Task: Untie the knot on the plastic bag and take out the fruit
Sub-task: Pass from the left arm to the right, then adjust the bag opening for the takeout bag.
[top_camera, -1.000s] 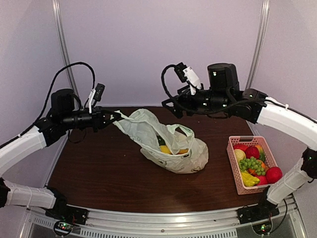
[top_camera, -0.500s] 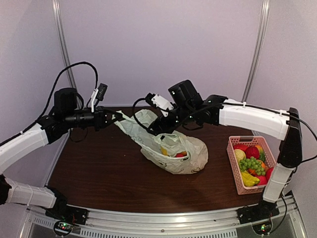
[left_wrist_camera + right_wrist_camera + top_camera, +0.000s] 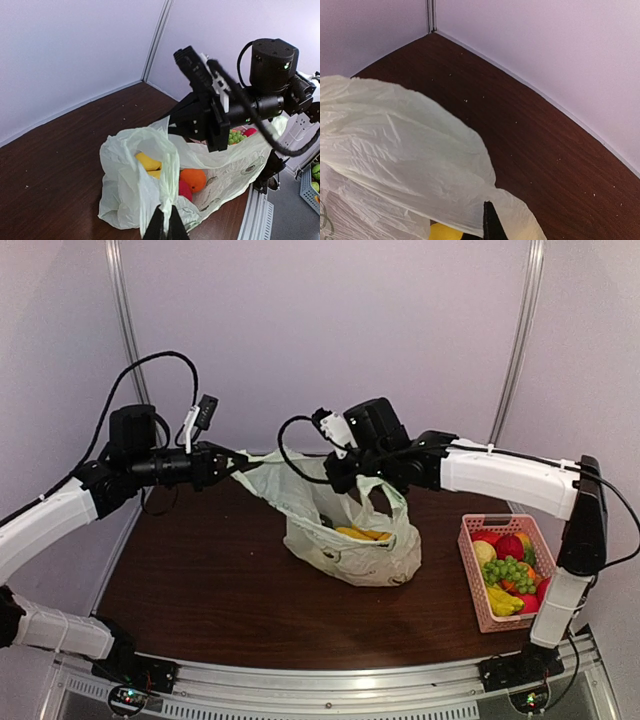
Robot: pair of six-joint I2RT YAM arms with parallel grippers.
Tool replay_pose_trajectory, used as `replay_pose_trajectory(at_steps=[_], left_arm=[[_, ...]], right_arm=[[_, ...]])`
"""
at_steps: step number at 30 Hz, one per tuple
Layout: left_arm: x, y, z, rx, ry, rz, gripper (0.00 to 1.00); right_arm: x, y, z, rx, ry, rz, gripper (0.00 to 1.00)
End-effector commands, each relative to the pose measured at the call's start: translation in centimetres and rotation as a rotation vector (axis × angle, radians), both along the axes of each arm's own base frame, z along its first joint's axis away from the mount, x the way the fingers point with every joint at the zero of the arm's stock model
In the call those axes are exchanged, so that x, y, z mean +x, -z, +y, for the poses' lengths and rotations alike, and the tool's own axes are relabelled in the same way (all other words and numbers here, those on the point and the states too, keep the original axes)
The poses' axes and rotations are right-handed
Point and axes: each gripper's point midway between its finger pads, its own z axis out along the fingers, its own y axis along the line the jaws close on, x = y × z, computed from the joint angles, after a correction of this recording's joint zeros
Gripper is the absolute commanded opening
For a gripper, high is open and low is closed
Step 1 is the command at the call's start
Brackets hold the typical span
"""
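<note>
The pale green plastic bag [image 3: 352, 545] sits mid-table with its mouth pulled open. My left gripper [image 3: 240, 461] is shut on one stretched handle strip [image 3: 172, 190]; its tips [image 3: 166, 222] pinch the plastic. My right gripper [image 3: 345, 483] is shut on the opposite rim [image 3: 485, 200], with one dark finger [image 3: 491, 225] against the plastic. Inside lies the fruit: yellow pieces [image 3: 147, 162], an orange [image 3: 193, 179] and a red one [image 3: 185, 191]; yellow also shows from above [image 3: 362, 533]. No knot shows in any view.
A pink slatted basket [image 3: 472, 570] with green grapes, red and yellow fruits stands at the right of the dark wooden table [image 3: 200, 590]. Purple walls close in behind. The right arm's body [image 3: 240, 100] hangs over the bag's far side.
The right arm swung down from above the table's back to the bag, shut its open jaws on the rim and raised it. The left gripper lifted its handle slightly.
</note>
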Motion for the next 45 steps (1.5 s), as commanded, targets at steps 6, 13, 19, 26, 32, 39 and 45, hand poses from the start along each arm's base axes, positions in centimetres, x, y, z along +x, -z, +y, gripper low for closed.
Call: replay_pose_trajectory(at_steps=[6,13,19,26,32,39,45], left_arm=[[2.0,-4.6,1.1,0.033,-0.1,-0.135,0.0],[2.3,-3.5,2.6,0.072,-0.192,-0.13,0.15],[1.9,-1.6,4.0,0.088,-0.262,-0.094,0.33],[-0.2,0.3,1.3,-0.027,-0.145,-0.036,0.7],[1.0,2.8,-0.9,-0.079,-0.145,0.067,0.83],[4.3,6.6,-3.2,-0.045,-0.203,0.186,0.87],[5.2,9.0,-5.8,-0.033,-0.161,0.24,0.88]], right_arm=[[2.9,-13.6,-12.0,0.19,0.356,-0.252,0.0],[2.5,-11.6,-14.9,0.174,0.421,-0.22,0.0],[1.6,-8.7,-14.3,0.212,0.367,-0.14,0.0],[1.0,-8.4,-13.2,0.272,0.316,-0.104,0.0],[0.3,-8.9,-13.0,0.315,0.292,-0.096,0.0],[-0.3,-8.9,-13.3,0.33,0.289,-0.096,0.0],[-0.5,-8.9,-13.4,0.333,0.283,-0.097,0.0]])
